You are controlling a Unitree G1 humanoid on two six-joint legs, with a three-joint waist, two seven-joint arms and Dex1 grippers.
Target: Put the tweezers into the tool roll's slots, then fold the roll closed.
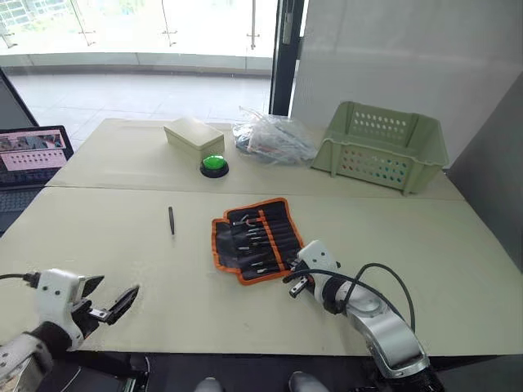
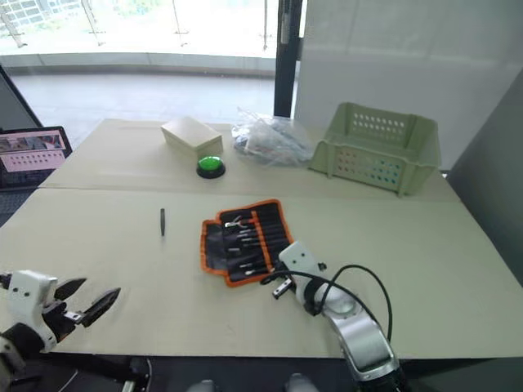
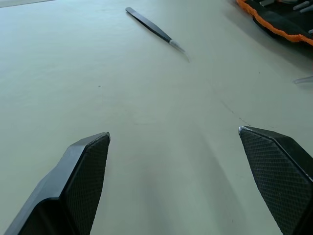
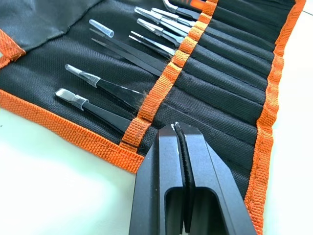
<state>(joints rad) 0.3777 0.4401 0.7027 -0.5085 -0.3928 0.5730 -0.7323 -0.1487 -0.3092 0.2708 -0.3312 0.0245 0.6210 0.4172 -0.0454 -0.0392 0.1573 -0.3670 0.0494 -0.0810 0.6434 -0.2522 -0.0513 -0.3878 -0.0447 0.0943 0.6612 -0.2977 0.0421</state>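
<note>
The tool roll (image 1: 257,238) lies unrolled at the table's middle, black with orange trim. Several tweezers (image 4: 122,90) sit in its slots (image 4: 230,83), their capped tips sticking out past the orange strip. One loose pair of tweezers (image 1: 172,220) lies on the bare table left of the roll, also seen in the left wrist view (image 3: 151,25). My right gripper (image 1: 294,286) is shut with nothing in it, its tip (image 4: 177,132) over the roll's near edge. My left gripper (image 1: 110,296) hangs open at the near left, well short of the loose tweezers.
A green plastic basket (image 1: 380,147) stands at the back right, with a crumpled plastic bag (image 1: 274,139) beside it. A green push button (image 1: 214,166) and a beige box (image 1: 194,136) sit behind the roll. A laptop (image 1: 33,159) is at the far left.
</note>
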